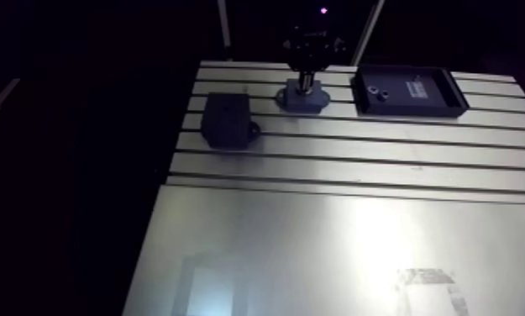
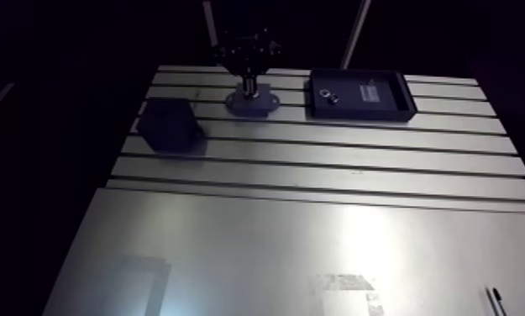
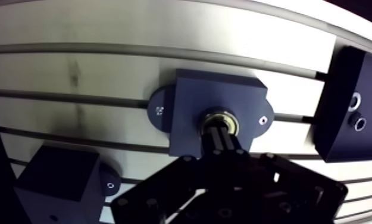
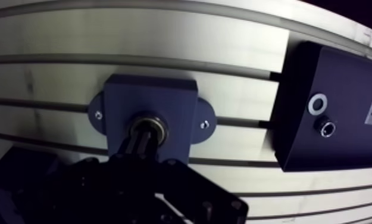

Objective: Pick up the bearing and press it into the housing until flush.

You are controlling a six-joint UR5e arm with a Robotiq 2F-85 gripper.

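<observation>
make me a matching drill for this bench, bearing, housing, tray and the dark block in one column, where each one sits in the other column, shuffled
1 silver ring bearing
2 dark grey flanged housing
3 black shallow tray
4 dark cube-shaped block

a between the block and the tray
b holds two small round parts
c in the housing's bore, under the gripper
d on the housing's far side from the tray

Pairs: 1-c, 2-a, 3-b, 4-d

Robotics laboratory bench: slotted aluminium table (image 1: 375,147) carrying a flanged housing (image 3: 218,89), a dark fixture block (image 1: 225,120) and a parts tray (image 1: 412,111).
</observation>
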